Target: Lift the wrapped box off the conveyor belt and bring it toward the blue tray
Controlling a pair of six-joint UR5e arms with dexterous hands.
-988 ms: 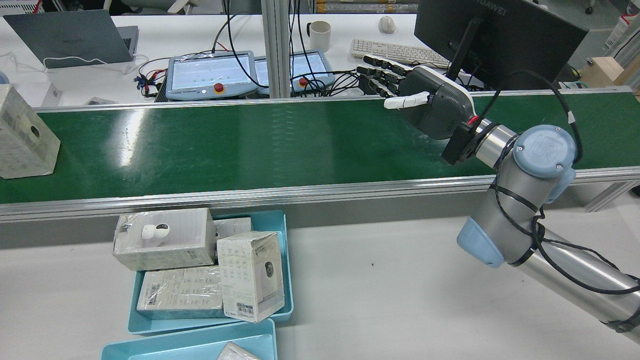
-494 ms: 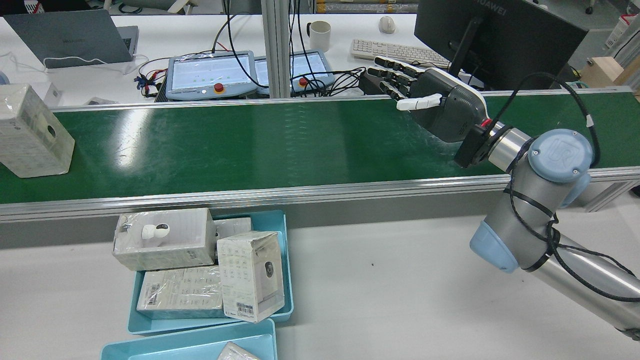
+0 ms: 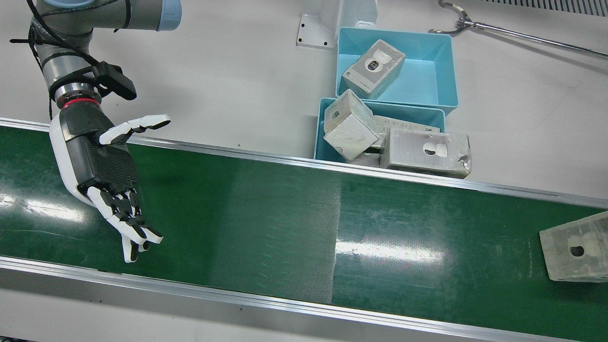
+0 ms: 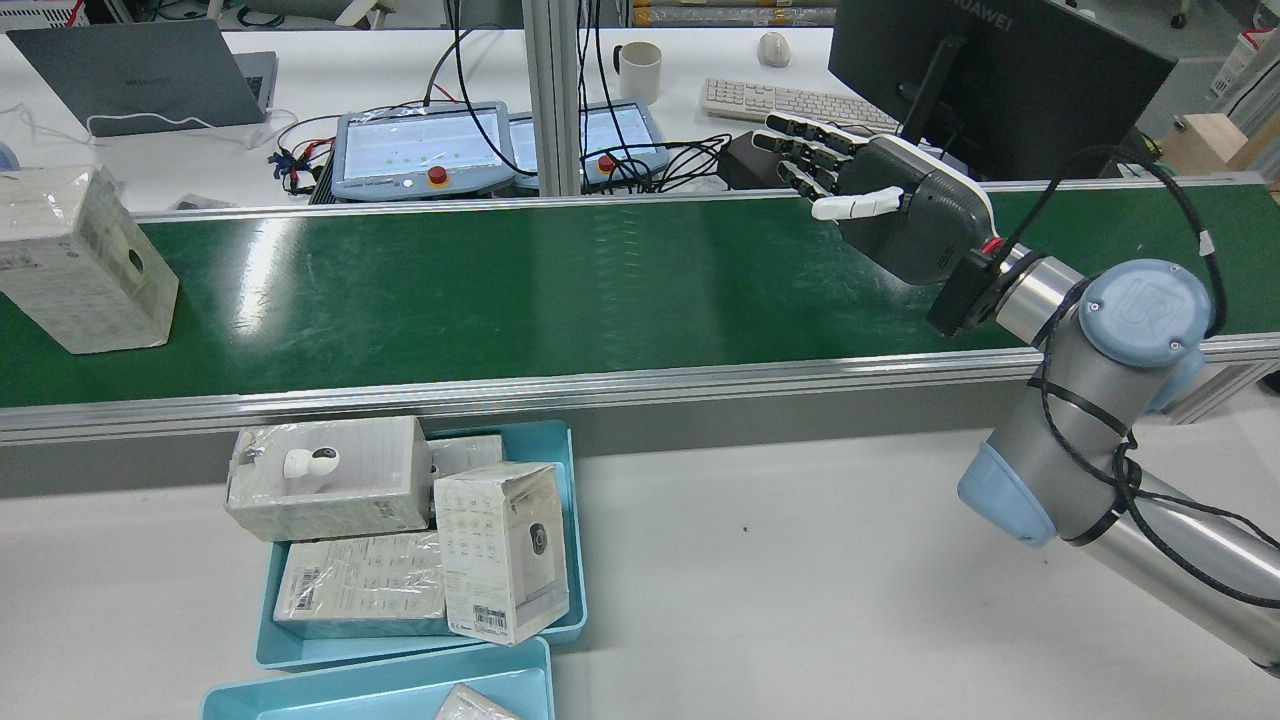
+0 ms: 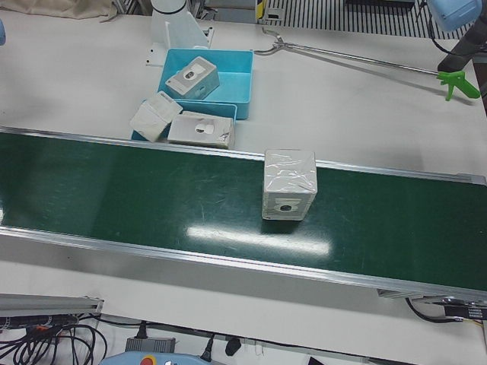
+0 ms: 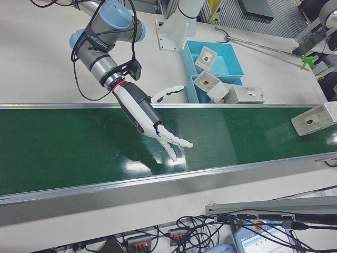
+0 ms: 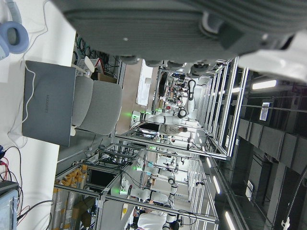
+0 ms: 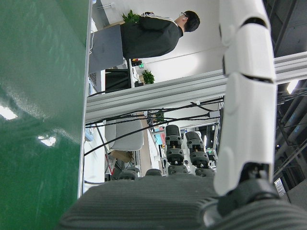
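Note:
The wrapped box (image 4: pixel 85 260) stands on the green conveyor belt (image 4: pixel 520 290) near its left end in the rear view, also seen as the wrapped box (image 3: pixel 574 249), (image 5: pixel 289 182), (image 6: pixel 316 118). My right hand (image 4: pixel 880 200) hovers open over the belt's far edge, far to the right of the box, palm facing it and fingers spread; the front views show the same right hand (image 3: pixel 102 175), (image 6: pixel 147 118). The blue tray (image 4: pixel 572 520) lies on the table before the belt. Only the palm edge of my left hand (image 7: pixel 192 19) shows, with nothing in it.
The blue tray (image 3: pixel 321 123) holds several wrapped boxes; a second blue tray (image 3: pixel 441 71) in front of it holds one. A long grabber tool (image 5: pixel 456 80) lies on the table. Beyond the belt are teach pendants (image 4: pixel 420 150) and a monitor (image 4: pixel 1000 70).
The wrapped box has ridden the belt to the right in the rear view. My right hand has shifted right along the belt, staying open.

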